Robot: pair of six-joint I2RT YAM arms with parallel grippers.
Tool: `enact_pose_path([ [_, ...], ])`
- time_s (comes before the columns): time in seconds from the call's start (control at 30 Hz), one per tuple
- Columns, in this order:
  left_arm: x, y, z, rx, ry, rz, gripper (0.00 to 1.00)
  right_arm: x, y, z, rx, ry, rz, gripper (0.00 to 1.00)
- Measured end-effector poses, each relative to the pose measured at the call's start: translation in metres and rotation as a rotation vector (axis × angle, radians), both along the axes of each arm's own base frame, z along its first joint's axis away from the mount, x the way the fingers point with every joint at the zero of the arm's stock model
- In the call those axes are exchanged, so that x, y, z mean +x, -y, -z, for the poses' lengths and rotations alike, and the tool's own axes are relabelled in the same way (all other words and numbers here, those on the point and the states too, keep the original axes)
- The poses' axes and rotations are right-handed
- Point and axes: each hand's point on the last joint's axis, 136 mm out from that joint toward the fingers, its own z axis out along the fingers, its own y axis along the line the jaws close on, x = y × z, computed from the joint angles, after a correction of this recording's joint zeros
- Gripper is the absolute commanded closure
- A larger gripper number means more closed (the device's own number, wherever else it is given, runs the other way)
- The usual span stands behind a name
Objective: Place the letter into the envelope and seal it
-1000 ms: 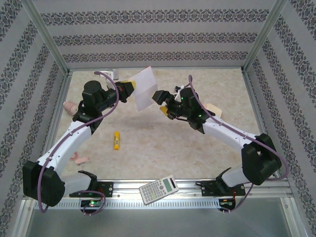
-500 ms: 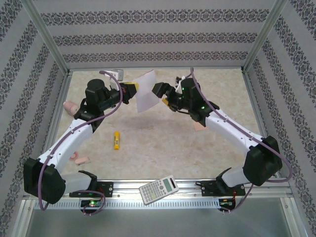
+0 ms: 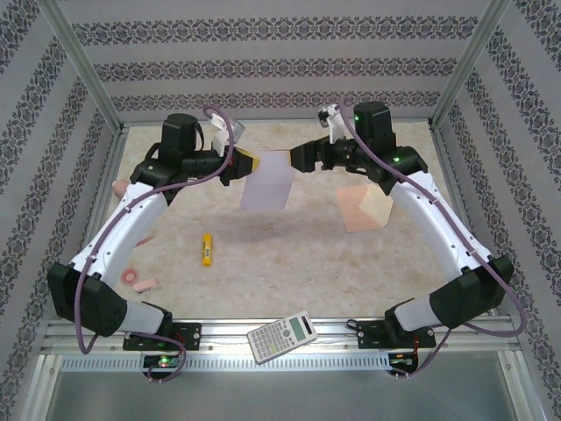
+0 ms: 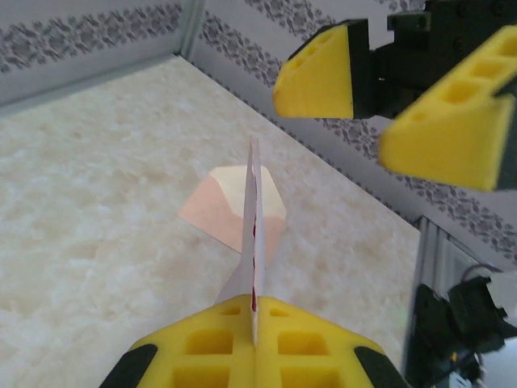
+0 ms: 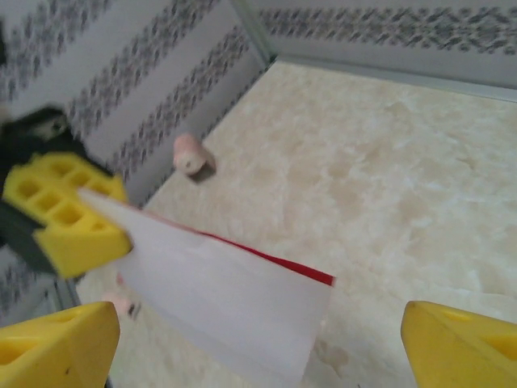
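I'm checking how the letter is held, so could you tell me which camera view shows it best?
The right wrist view: the letter faces it broadly, red edge visible, pinched by the left gripper. The top view shows it small, hanging; the left wrist view sees it edge-on.

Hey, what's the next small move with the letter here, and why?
Probably bring the right end effector to the free edge of the letter. The left end effector pinches it in mid-air, that edge sits near the right's open jaws, and the envelope lies flat on the table.
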Motion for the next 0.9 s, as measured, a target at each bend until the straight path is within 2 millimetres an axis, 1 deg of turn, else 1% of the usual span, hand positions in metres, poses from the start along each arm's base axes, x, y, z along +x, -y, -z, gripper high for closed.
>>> enact_pose_path([
  [0.07, -0.003, 0.0, 0.006, 0.012, -0.025, 0.013, 1.0, -0.005, -0.002, 0.005, -0.008, 0.003, -0.036, 0.11],
  [0.17, -0.004, -0.001, 0.012, 0.013, -0.038, 0.005, 1.0, -0.012, 0.0, 0.025, 0.012, -0.04, -0.027, 0.09],
  [0.27, -0.001, -0.005, 0.019, -0.006, -0.043, -0.048, 1.0, -0.019, 0.005, 0.054, 0.078, -0.128, 0.033, 0.07],
  [0.33, 0.003, -0.008, 0.022, -0.03, -0.048, -0.104, 1.0, -0.023, 0.009, 0.08, 0.137, -0.207, 0.098, 0.06],
  [0.43, 0.011, -0.016, 0.016, -0.07, -0.037, -0.196, 1.0, -0.024, 0.015, 0.115, 0.225, -0.32, 0.197, 0.04],
  [0.47, 0.014, -0.019, 0.012, -0.085, -0.031, -0.229, 1.0, -0.023, 0.016, 0.124, 0.251, -0.348, 0.223, 0.03],
  [0.53, 0.02, -0.027, -0.003, -0.134, -0.01, -0.309, 1.0, -0.022, 0.02, 0.14, 0.313, -0.41, 0.288, 0.03],
  [0.6, 0.025, -0.035, -0.018, -0.189, 0.004, -0.386, 1.0, -0.019, 0.022, 0.145, 0.375, -0.438, 0.334, 0.02],
  [0.7, 0.027, -0.05, -0.033, -0.28, 0.006, -0.499, 1.0, -0.011, 0.02, 0.136, 0.479, -0.438, 0.37, 0.02],
  [0.77, 0.028, -0.06, -0.038, -0.336, -0.004, -0.567, 1.0, -0.006, 0.014, 0.127, 0.542, -0.432, 0.372, 0.02],
  [0.83, 0.028, -0.071, -0.039, -0.39, -0.023, -0.639, 1.0, -0.001, 0.005, 0.118, 0.607, -0.426, 0.361, 0.02],
  [0.9, 0.028, -0.08, -0.039, -0.434, -0.046, -0.698, 1.0, 0.002, -0.006, 0.115, 0.653, -0.429, 0.348, 0.02],
])
